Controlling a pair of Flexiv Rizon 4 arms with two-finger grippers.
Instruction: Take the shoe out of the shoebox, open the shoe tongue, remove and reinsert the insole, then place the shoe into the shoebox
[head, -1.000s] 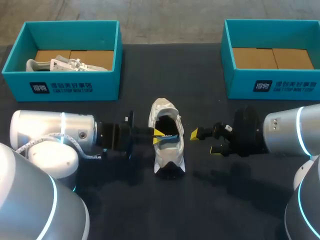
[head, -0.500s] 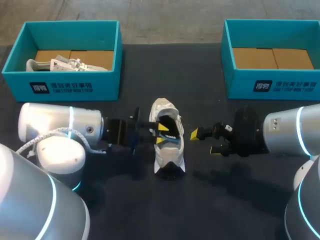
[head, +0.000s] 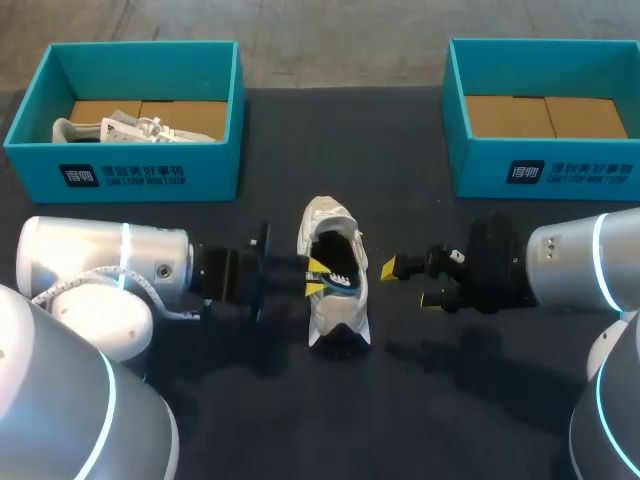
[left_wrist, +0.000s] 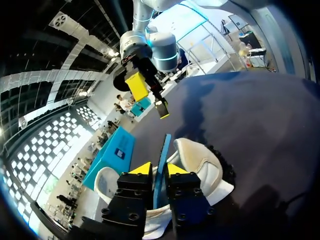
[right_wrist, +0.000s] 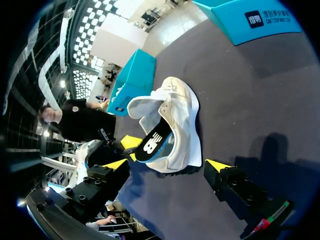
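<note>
Shoe (head: 335, 290): unboxed, tongue opened.
Left gripper (left_wrist: 159, 169): closing on insole (left_wrist: 162, 150), partly inside shoe.
Right gripper (head: 410, 283): spread wide, empty, beside shoe.
Remaining: reinsertion, boxing.

The insole (left_wrist: 163, 150) in the left gripper (left_wrist: 159, 169) looks like smooth, matt foam. The shoe (left_wrist: 200, 160) beneath it is soft, matt white.

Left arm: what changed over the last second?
The left gripper pushed further over the shoe, then drew back toward its own side, to about where it began. It is closing on the insole. The shoe and the open right gripper stayed put.
</note>
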